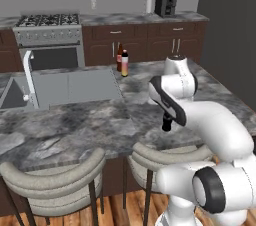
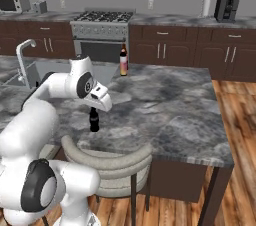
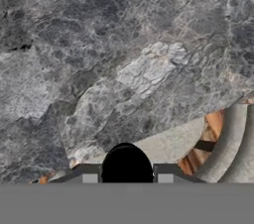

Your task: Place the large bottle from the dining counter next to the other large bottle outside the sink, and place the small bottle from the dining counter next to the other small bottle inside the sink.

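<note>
Gripper point(image 2: 94, 112) is pointing straight down near the front edge of the dining counter point(image 2: 165, 105), jaws nearly shut around the top of a small dark bottle point(image 2: 94, 120). That bottle is short, almost black, held upright in the air by the edge of the marbled stone above a chair point(image 2: 112, 165). The arm bends over from the base with its elbow high and the wrist folded down. From the hand camera the bottle top point(image 3: 126, 163) sits between the finger tips. At the far edge, near the sink point(image 1: 75, 86), the pale bottle point(image 1: 124, 63) and the brown bottle point(image 1: 119, 57) stand side by side.
</note>
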Robot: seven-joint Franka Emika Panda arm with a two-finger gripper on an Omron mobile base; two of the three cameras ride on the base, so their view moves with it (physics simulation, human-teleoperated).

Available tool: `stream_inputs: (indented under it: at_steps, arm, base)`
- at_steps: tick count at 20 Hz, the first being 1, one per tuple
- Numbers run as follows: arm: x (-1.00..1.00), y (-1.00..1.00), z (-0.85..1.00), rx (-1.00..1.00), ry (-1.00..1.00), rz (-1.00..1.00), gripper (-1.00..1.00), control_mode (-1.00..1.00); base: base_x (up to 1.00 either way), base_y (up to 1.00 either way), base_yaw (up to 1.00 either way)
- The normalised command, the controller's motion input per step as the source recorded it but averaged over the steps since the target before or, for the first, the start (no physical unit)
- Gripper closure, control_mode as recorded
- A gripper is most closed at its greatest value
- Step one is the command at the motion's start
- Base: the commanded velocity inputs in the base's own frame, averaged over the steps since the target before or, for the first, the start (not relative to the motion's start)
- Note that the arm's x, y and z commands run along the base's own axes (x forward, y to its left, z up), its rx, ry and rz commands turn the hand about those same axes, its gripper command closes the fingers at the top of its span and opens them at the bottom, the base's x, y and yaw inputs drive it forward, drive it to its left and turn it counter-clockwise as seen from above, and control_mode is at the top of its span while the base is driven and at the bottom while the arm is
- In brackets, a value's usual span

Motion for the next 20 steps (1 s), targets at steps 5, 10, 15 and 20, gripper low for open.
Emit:
stream_inputs:
  at_steps: [5, 10, 15, 20]
  arm:
    - [-0.86, 0.0, 0.37, 0.0, 0.06, -0.02, 1.0, -1.0]
    - [-0.88, 0.0, 0.25, 0.0, 0.09, -0.01, 1.0, -1.0]
    - [-0.83, 0.0, 0.22, 0.0, 0.04, -0.01, 1.0, -1.0]
    - [-0.28, 0.01, 0.09, 0.0, -0.01, 0.01, 1.0, -1.0]
  base:
    - [0.0, 0.0, 0.0]
    - [0.0, 0.0, 0.0]
    - [0.0, 0.0, 0.0]
    - [0.0, 0.0, 0.0]
